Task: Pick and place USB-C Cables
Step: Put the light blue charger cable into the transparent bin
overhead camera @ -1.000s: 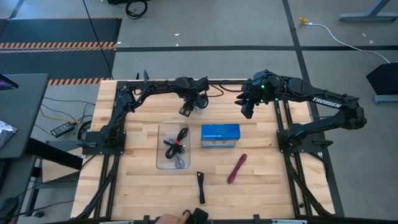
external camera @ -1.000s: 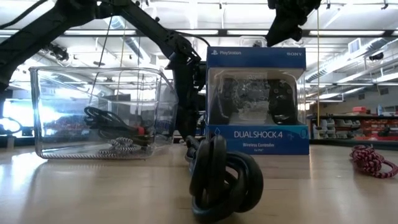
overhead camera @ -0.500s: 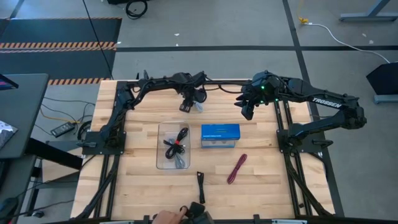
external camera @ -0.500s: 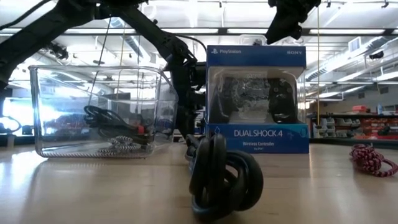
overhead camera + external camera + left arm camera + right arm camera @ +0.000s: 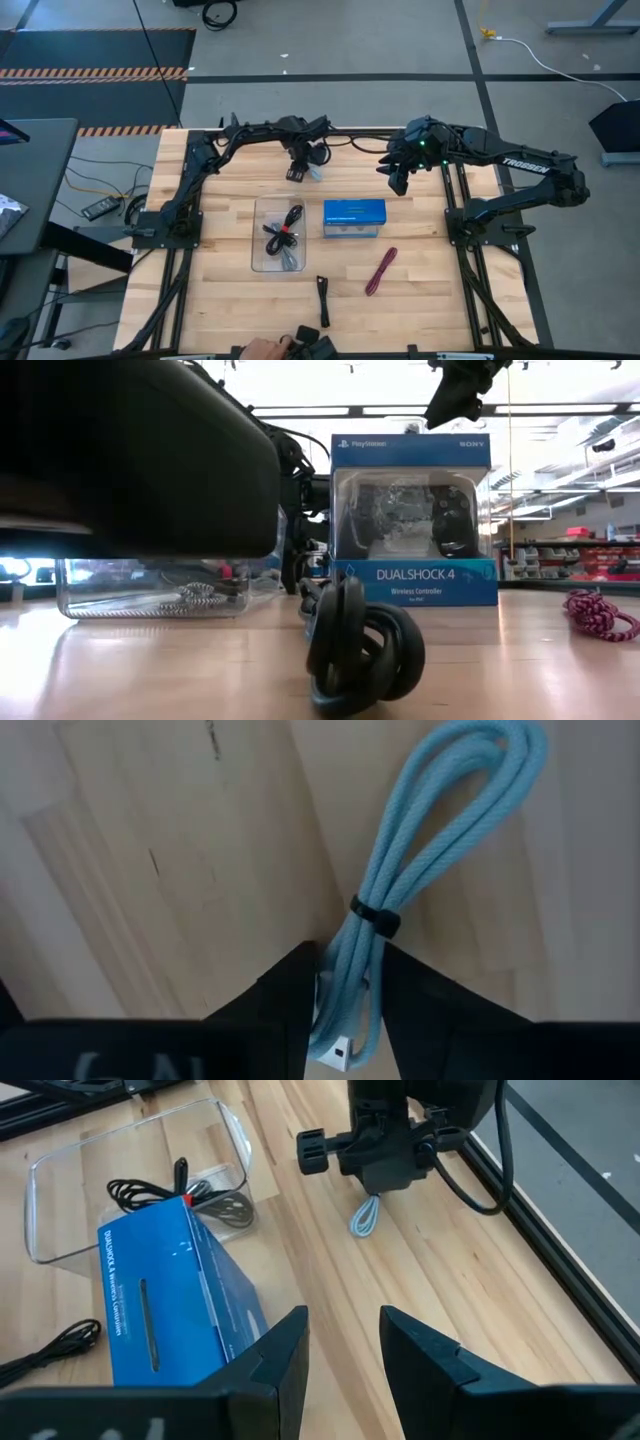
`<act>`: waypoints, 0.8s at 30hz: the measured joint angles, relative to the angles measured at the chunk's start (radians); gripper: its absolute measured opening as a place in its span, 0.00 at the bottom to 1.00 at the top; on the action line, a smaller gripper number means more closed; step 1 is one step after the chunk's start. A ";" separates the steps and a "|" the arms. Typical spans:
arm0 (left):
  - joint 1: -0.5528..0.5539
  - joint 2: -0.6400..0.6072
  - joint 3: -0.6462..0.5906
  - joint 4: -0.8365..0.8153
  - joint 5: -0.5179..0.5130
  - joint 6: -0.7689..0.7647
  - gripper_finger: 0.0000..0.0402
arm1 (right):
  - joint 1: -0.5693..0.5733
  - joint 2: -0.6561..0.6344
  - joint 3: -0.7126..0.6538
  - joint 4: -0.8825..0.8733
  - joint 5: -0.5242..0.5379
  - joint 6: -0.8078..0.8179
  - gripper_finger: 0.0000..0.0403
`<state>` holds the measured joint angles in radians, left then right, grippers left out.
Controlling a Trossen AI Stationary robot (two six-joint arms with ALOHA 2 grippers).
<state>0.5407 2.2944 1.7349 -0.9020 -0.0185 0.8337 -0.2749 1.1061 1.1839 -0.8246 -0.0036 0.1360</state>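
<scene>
Far back on the table, the left gripper (image 5: pixel 300 171) is down over the light blue cable (image 5: pixel 400 890), its fingers (image 5: pixel 285 995) narrowed to either side of the bundle's plug end, though whether they already pinch it I cannot tell. In front of it the tray (image 5: pixel 262 210) holds a black-and-red cable (image 5: pixel 281 228) and another bundle, with the blue box (image 5: pixel 353 218) just beside, a black cable (image 5: pixel 323 298) and the maroon-pink cable (image 5: pixel 381 270) lying nearer the front edge. The right gripper (image 5: pixel 397 178) hangs partly open and empty above the table behind the box, while in the low view a large dark shape (image 5: pixel 130 460) blocks most of the tray.
</scene>
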 joint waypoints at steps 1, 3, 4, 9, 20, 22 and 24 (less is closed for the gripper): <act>0.000 0.000 0.000 0.000 -0.003 0.006 0.29 | 0.000 0.000 0.000 0.000 0.000 0.000 0.32; 0.000 0.000 -0.001 0.000 -0.011 0.013 0.29 | 0.000 0.000 0.000 0.000 0.000 -0.005 0.32; 0.000 0.001 -0.001 0.000 -0.014 0.016 0.28 | 0.000 0.000 0.000 0.000 0.003 -0.006 0.32; -0.017 0.001 -0.002 -0.002 -0.078 0.041 0.24 | 0.000 0.000 0.000 0.000 0.010 -0.007 0.32; -0.023 0.001 -0.004 -0.003 -0.104 0.024 0.23 | 0.000 0.000 0.000 -0.001 0.010 -0.008 0.32; -0.026 0.001 -0.004 -0.003 -0.120 0.018 0.23 | 0.000 0.000 0.000 -0.001 0.010 -0.012 0.32; -0.032 0.001 -0.004 -0.003 -0.136 0.017 0.23 | 0.000 0.000 0.000 -0.001 0.010 -0.025 0.32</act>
<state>0.5083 2.2955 1.7309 -0.9051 -0.1549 0.8510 -0.2749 1.1061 1.1839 -0.8257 0.0063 0.1108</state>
